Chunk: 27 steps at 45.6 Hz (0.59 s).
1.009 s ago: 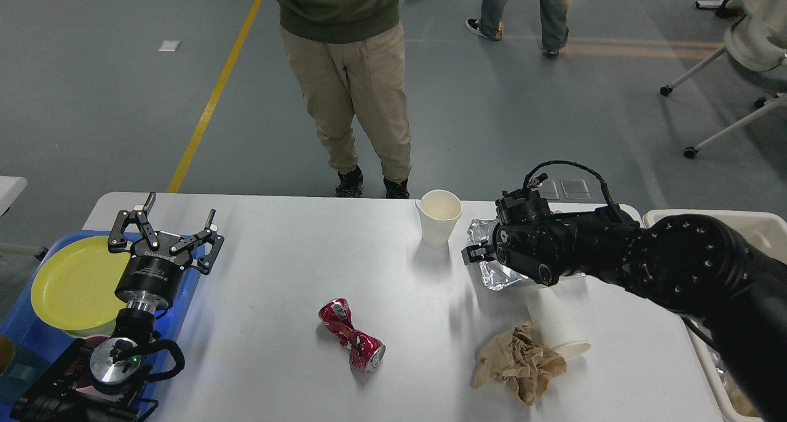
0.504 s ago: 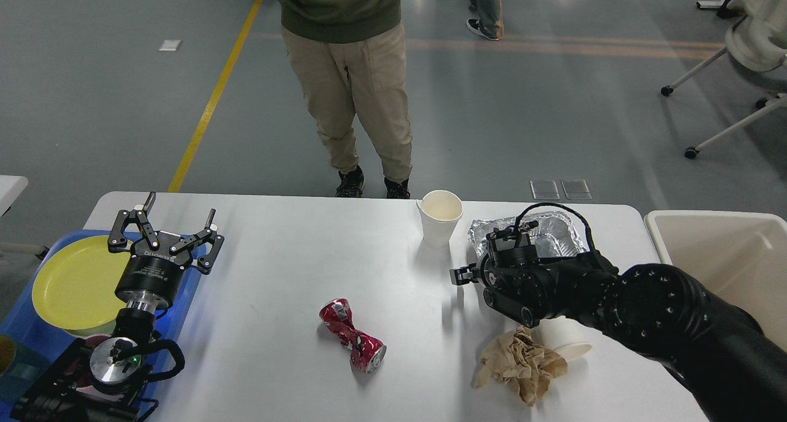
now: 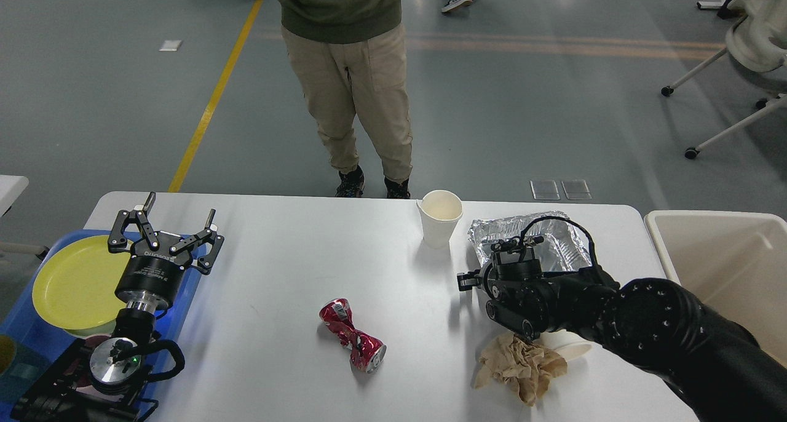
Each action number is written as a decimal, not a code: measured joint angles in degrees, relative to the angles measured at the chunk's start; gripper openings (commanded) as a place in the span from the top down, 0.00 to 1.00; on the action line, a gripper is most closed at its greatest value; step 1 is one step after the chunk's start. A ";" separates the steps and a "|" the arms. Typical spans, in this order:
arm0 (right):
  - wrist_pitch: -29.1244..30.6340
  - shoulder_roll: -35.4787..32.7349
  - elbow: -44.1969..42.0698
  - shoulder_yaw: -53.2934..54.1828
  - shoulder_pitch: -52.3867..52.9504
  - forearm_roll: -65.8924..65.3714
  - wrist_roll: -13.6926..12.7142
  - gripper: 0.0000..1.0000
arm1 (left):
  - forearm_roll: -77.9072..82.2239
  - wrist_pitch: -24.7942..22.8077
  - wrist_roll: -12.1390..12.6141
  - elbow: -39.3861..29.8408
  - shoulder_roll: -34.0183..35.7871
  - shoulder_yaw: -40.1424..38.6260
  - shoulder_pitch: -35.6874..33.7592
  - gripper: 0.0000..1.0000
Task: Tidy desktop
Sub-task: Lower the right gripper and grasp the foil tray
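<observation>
Right hand (image 3: pixel 468 280) edged back over desktop (image 3: pixel 295 286); can (image 3: pixel 351 334) lettering illegible.

A: Left arm?
B: Enters from lower left, wrist upright. Left claw (image 3: pixel 165 226) points up and away, both fingers spread wide, nothing between them.
A: Right arm?
B: Enters from lower right, forearm reaching left and low. Right claw (image 3: pixel 468 280) seen end-on and dark; its fingers cannot be told apart. A cable loops over the wrist.
</observation>
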 measured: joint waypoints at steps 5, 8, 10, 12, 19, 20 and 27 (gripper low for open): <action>-0.96 0.00 -0.01 0.03 -0.05 0.00 0.00 0.34 | 0.00 0.00 0.00 0.00 0.00 0.00 0.00 0.04; -1.27 0.00 -0.01 0.04 -0.06 0.00 0.00 0.36 | 0.00 0.00 0.00 0.00 0.00 0.00 0.00 0.04; -1.35 0.00 -0.01 0.04 -0.06 0.00 0.00 0.38 | 0.00 0.00 0.00 0.00 0.00 0.00 0.00 0.04; -1.39 0.00 -0.01 0.05 -0.07 0.00 0.00 0.41 | 0.00 0.00 0.00 0.00 0.00 0.00 0.00 0.04; -1.46 0.00 -0.01 0.27 -0.36 0.01 0.00 0.62 | 0.00 0.00 0.00 0.00 0.00 0.00 -0.03 0.04; -1.48 0.00 -0.01 0.36 -0.42 0.01 0.00 0.63 | 0.00 0.00 0.00 0.00 0.00 0.00 -0.03 0.04; -1.52 0.04 -0.01 1.14 -0.64 0.08 -0.27 0.91 | 0.00 0.00 0.00 0.00 0.00 0.00 -0.03 0.04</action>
